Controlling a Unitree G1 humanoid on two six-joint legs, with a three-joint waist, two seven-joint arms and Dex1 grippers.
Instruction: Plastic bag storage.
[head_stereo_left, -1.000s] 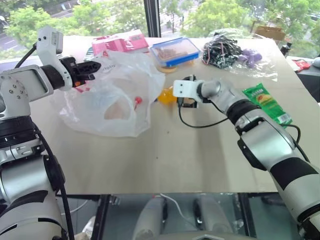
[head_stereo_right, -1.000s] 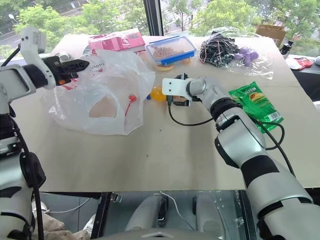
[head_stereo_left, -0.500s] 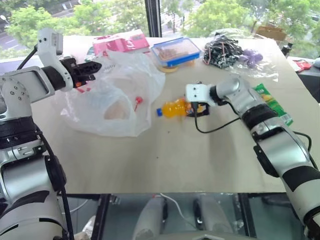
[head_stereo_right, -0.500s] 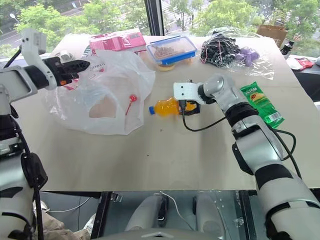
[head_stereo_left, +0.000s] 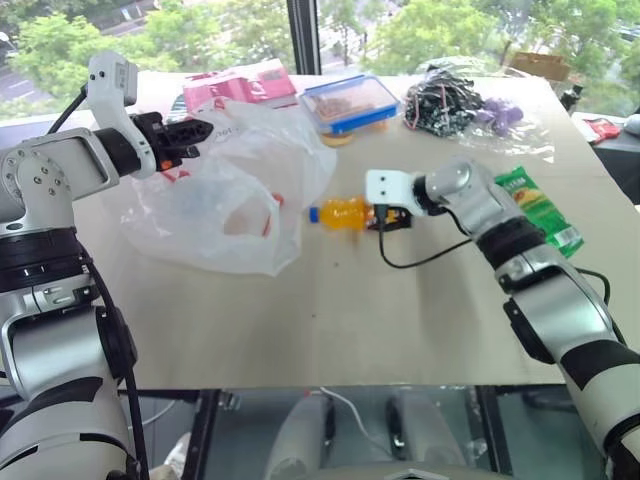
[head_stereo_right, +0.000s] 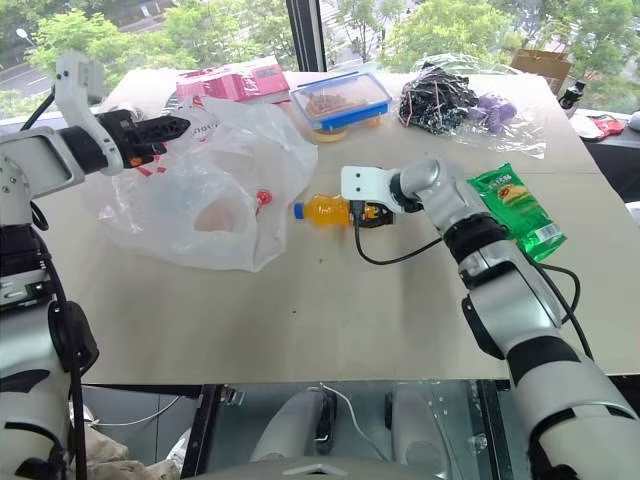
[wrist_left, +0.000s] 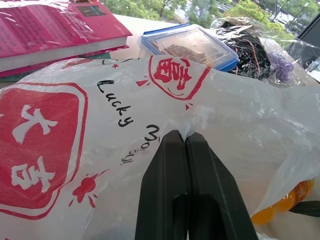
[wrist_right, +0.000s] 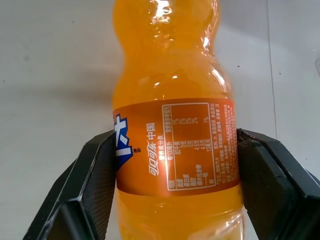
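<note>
- The scene is brightly lit by daylight from the windows (head_stereo_left: 300, 30) behind.
- Glare is seen on the bag (head_stereo_left: 240, 190).
- Soft shadows are cast toward the camera.

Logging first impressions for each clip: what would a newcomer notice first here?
The big translucent plastic bag with red print, at the table's left, its top edge pinched in the shut left tool. Just right of it, an orange soda bottle lies on its side with the right tool closed around its labelled middle.
</note>
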